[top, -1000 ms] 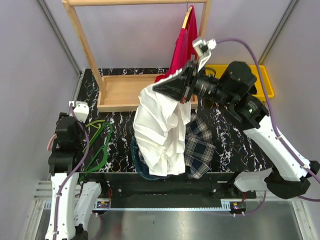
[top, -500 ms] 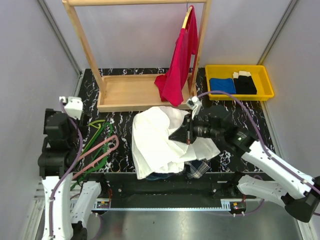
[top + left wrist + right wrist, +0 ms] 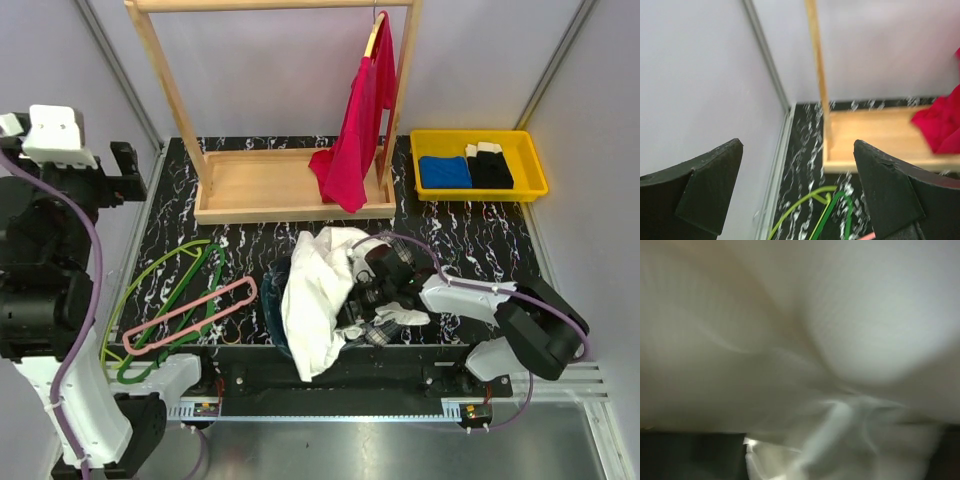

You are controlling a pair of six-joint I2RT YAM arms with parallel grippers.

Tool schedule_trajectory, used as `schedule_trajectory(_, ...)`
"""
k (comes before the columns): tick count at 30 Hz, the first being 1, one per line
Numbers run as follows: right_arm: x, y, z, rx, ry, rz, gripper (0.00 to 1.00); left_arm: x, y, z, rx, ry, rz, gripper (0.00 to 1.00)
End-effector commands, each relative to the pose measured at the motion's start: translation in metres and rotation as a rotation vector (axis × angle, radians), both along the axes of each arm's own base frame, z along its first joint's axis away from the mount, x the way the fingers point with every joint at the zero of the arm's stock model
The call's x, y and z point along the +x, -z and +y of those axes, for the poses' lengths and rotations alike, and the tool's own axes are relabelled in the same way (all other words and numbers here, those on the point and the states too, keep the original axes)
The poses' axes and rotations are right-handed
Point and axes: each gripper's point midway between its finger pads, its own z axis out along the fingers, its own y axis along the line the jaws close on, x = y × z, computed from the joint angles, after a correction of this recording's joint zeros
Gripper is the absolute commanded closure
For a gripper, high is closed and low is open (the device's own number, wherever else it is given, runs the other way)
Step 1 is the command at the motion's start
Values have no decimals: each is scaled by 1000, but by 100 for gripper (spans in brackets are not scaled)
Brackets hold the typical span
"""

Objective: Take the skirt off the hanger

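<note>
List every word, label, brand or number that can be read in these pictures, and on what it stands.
No text can be read.
The skirt, the hanger, the yellow tray and the wooden rack show no print.
Small stickers on the front rail are too small to read.
The right wrist view is blurred.

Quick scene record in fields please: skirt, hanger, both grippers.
skirt: heaped on the table, front centre, off the hanger
hanger: flat on table, left of skirt, apart from it
left gripper: open, empty, up at far left
right gripper: pushed into skirt; jaws hidden by fabric
task state: skirt and hanger separated
</note>
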Motion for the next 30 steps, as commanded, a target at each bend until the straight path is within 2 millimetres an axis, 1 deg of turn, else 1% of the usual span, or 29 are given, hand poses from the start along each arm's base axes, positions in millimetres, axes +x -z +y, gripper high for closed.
schedule_trajectory(1, -27, 34, -23, -149, -57, 47, 0, 1, -31, -20, -79, 98, -66, 1)
schedule_trajectory(2, -20, 24, -20, -142, -37, 11, 0, 2, -34, -21, -81, 107, -72, 1)
schedule_trajectory(3, -10, -8, -12, -89, -16, -53, 0, 0, -38, -22, -83, 110, -84, 1)
schedule_trajectory(4, -3, -28, -9, -63, 8, -92, 0, 3, -39, -23, -89, 117, -83, 1)
schedule_trajectory(5, 13, -59, -1, -20, 48, -170, 1, 3, -42, -26, -97, 130, -90, 1)
schedule_trajectory(6, 16, -91, -2, 38, 79, -231, 0, 5, -43, -28, -99, 144, -92, 1)
schedule_trajectory(7, 21, -112, -3, 68, 117, -267, 0, 7, -44, -30, -103, 154, -97, 1)
schedule_trajectory(8, 25, -145, 0, 121, 140, -313, 0, 9, -47, -34, -111, 173, -108, 1)
schedule_trajectory(9, 20, -162, -8, 130, 156, -319, 0, 11, -48, -35, -115, 181, -110, 1)
schedule_trajectory(10, 17, -175, -11, 136, 164, -317, 0, 15, -48, -36, -121, 188, -109, 1)
schedule_trajectory(11, 17, -199, -14, 153, 179, -330, 0, 16, -51, -39, -128, 199, -114, 1)
schedule_trajectory(12, 7, -190, -25, 76, 178, -267, 0, 20, -51, -40, -132, 206, -111, 1)
schedule_trajectory(13, 3, -204, -26, 83, 165, -263, 0, 20, -53, -41, -136, 213, -118, 1)
schedule_trajectory(14, -6, -202, -34, 49, 159, -228, 0, 23, -53, -41, -141, 214, -114, 1)
schedule_trajectory(15, -8, -210, -35, 68, 160, -238, 0, 23, -54, -42, -142, 218, -116, 1)
schedule_trajectory(16, -7, -224, -35, 104, 172, -259, 0, 24, -54, -43, -145, 226, -116, 1)
schedule_trajectory(17, -5, -246, -32, 182, 188, -311, 0, 23, -55, -44, -142, 229, -119, 1)
schedule_trajectory(18, -1, -259, -30, 225, 198, -347, 0, 24, -54, -44, -141, 229, -118, 1)
schedule_trajectory(19, 8, -285, -20, 310, 203, -408, 0, 25, -53, -43, -138, 227, -116, 1)
schedule_trajectory(20, 12, -295, -14, 343, 200, -426, 0, 24, -53, -44, -134, 228, -118, 1)
schedule_trajectory(21, 11, -304, -6, 382, 165, -429, 0, 23, -53, -42, -131, 220, -121, 1)
schedule_trajectory(22, 18, -311, 8, 406, 138, -425, 0, 23, -53, -41, -126, 216, -125, 1)
schedule_trajectory(23, 17, -312, 16, 413, 115, -389, 0, 21, -54, -42, -121, 219, -128, 1)
schedule_trajectory(24, 2, -314, 22, 444, 26, -326, 0, 20, -55, -40, -108, 212, -133, 1)
schedule_trajectory(25, -6, -309, 26, 443, -13, -274, 0, 19, -56, -39, -99, 208, -137, 1)
schedule_trajectory(27, -31, -301, 21, 451, -70, -177, 0, 16, -57, -34, -78, 181, -150, 1)
schedule_trajectory(28, -49, -290, 7, 440, -76, -144, 0, 16, -56, -32, -71, 173, -153, 1)
schedule_trajectory(29, -58, -283, -1, 425, -58, -96, 0, 11, -58, -31, -64, 165, -165, 1)
schedule_trajectory(30, -65, -275, -11, 408, -44, -70, 0, 13, -56, -29, -55, 157, -167, 1)
